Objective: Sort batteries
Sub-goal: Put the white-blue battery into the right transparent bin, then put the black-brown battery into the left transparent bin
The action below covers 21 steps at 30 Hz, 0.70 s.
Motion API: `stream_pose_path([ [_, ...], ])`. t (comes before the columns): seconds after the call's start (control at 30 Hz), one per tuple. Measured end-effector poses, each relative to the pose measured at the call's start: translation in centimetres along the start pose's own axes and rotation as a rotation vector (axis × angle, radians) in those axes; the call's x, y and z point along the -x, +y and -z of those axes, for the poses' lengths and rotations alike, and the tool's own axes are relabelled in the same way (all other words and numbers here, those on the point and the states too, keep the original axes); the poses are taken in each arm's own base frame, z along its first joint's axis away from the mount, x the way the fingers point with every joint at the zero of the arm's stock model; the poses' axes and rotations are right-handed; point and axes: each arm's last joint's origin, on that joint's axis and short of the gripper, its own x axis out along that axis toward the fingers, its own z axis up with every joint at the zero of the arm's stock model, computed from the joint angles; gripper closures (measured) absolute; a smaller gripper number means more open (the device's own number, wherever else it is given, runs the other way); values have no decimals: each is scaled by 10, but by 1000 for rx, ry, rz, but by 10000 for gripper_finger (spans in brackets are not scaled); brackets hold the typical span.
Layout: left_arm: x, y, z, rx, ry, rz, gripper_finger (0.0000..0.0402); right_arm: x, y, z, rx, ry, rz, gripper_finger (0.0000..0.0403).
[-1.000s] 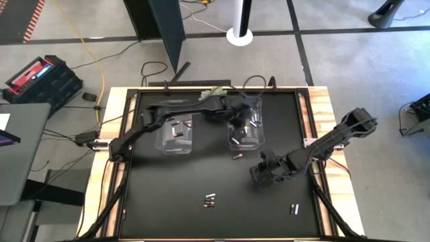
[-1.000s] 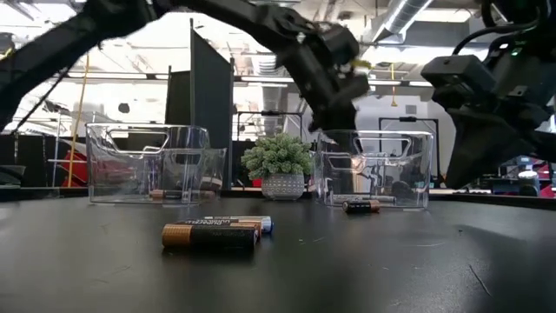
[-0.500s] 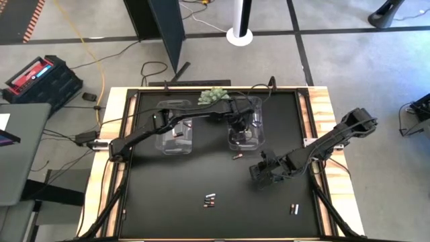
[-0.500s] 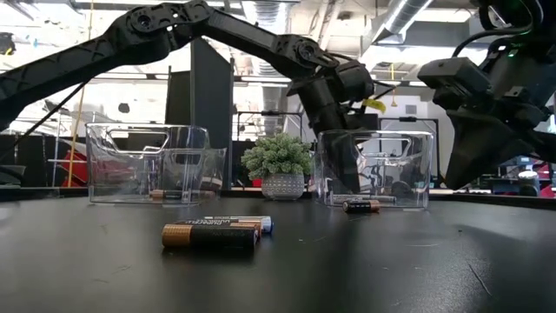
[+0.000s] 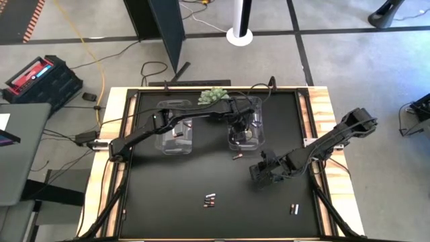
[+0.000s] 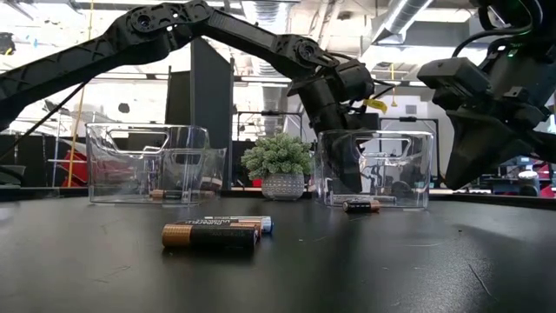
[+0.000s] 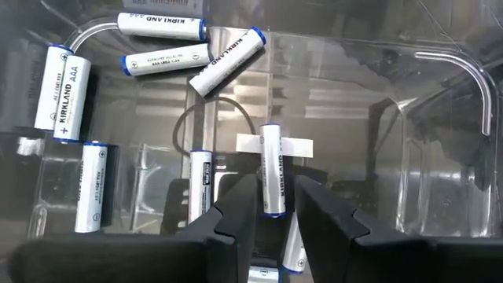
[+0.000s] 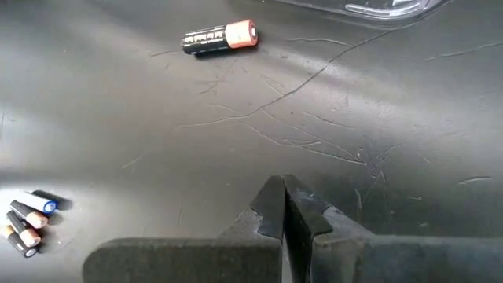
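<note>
My left gripper [image 7: 275, 208] reaches down into the right clear bin [image 5: 256, 138], open. One white battery [image 7: 272, 169] lies lengthwise between its fingertips, with a slim gap on either side. Several more white batteries [image 7: 157, 59] lie on that bin's floor. The left clear bin [image 5: 164, 138] holds dark batteries [image 5: 178, 129]. On the black mat lie a copper-ended battery [image 5: 236, 156] in front of the right bin, a small group [image 5: 209, 199] near the front, and a pair [image 5: 293, 209] at the front right. My right gripper [image 8: 283, 200] hovers shut over bare mat.
A small green potted plant [image 5: 213, 95] stands between the bins at the table's far edge. In the right wrist view, one dark battery [image 8: 220, 38] lies ahead of the gripper and the small group [image 8: 27, 216] off to one side. Wooden rails [image 5: 322, 114] frame the mat.
My left gripper has gone down from above the right bin's rim into the bin, tipping more steeply, and has then kept still. The batteries on the mat lie where they were.
</note>
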Motion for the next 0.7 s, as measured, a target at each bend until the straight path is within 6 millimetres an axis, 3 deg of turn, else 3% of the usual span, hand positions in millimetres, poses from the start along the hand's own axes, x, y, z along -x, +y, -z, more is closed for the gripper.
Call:
stream_pose_path([
  [0.13, 6, 0, -1, 31, 4, 0, 309, 0, 0, 0, 1, 0, 0, 384],
  [0.23, 26, 1, -7, 51, -23, -5, 309, 0, 0, 0, 12, 0, 1, 384],
  [0.53, 136, 1, -27, 197, -205, -5, 308, 1, 0, 2, 71, 3, -2, 384],
  [0.6, 166, -3, -28, 218, -256, 1, 308, 2, 0, 4, 83, 7, -7, 384],
  [0.7, 195, -15, -21, 257, -305, -21, 308, 4, 1, 8, 133, 16, -21, 384],
])
